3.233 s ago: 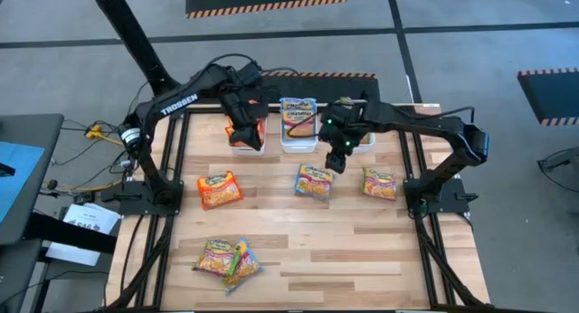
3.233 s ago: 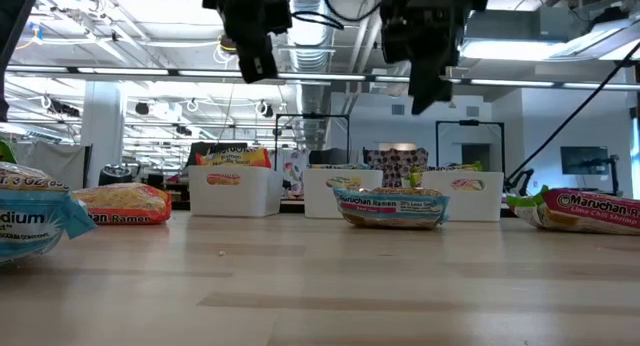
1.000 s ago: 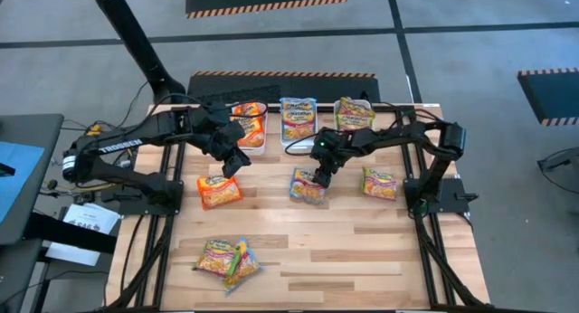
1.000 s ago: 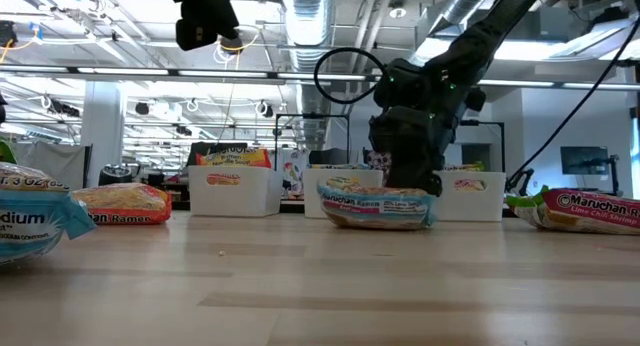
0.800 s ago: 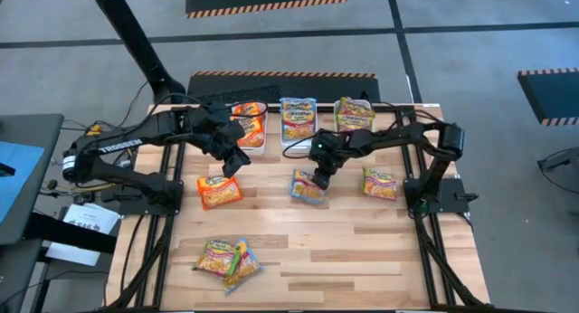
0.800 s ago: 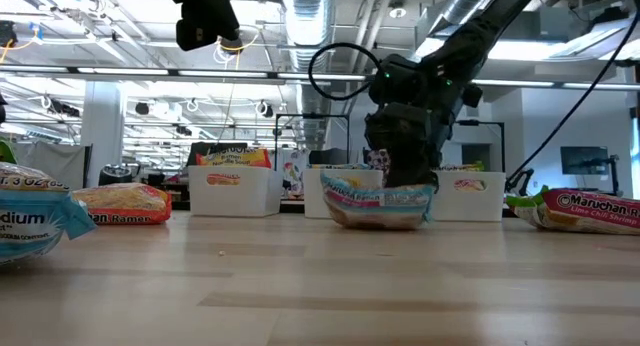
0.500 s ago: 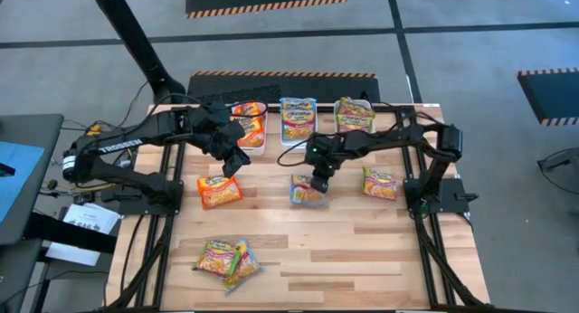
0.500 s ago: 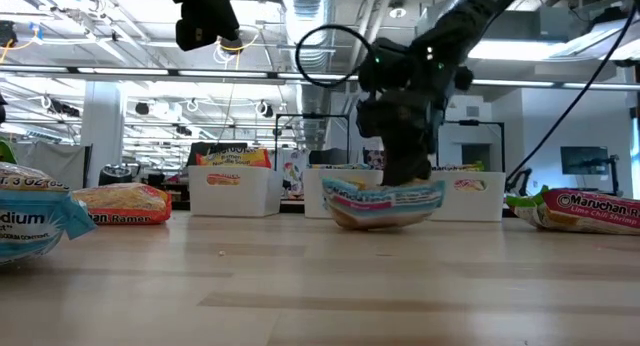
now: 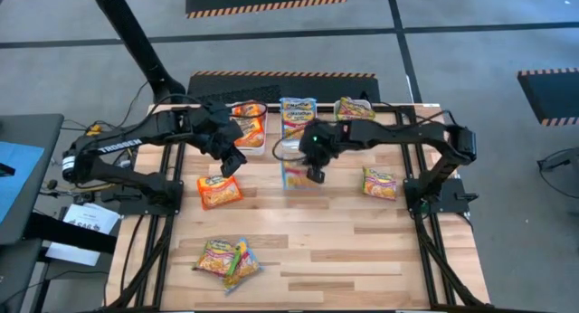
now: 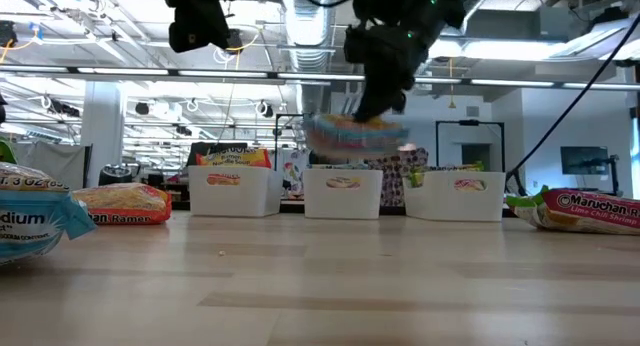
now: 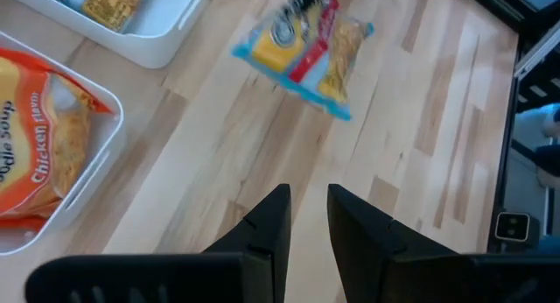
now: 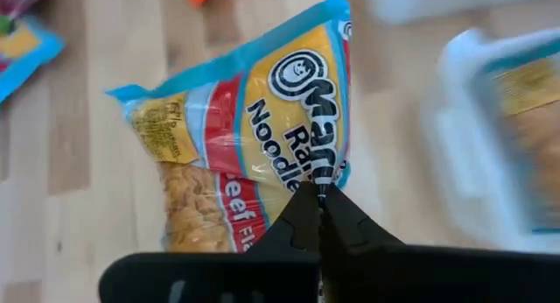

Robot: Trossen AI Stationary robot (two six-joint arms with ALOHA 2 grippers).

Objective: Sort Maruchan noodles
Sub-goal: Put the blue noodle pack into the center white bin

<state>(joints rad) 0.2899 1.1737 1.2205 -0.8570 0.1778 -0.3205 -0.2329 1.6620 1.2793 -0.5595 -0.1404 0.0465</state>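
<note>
Right gripper (image 9: 314, 175) clamps a blue-edged Maruchan beef noodle packet (image 12: 254, 137) by its edge, holding it in the air above the tabletop (image 9: 362, 232), just in front of the middle white bin (image 10: 343, 192). Left gripper (image 9: 228, 164), fingers slightly apart and holding nothing, hovers above an orange packet (image 9: 220, 190) near the bin of orange packets (image 9: 249, 130).

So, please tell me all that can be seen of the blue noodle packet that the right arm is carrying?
The blue noodle packet is a flat, shiny plastic bag with blue edges, a yellow panel with dark lettering, a red band and a clear window showing the noodle block. The right end effector is shut on one edge, and the packet hangs clear of the table, just in front of the middle white bin. Nothing else touches it.
</note>
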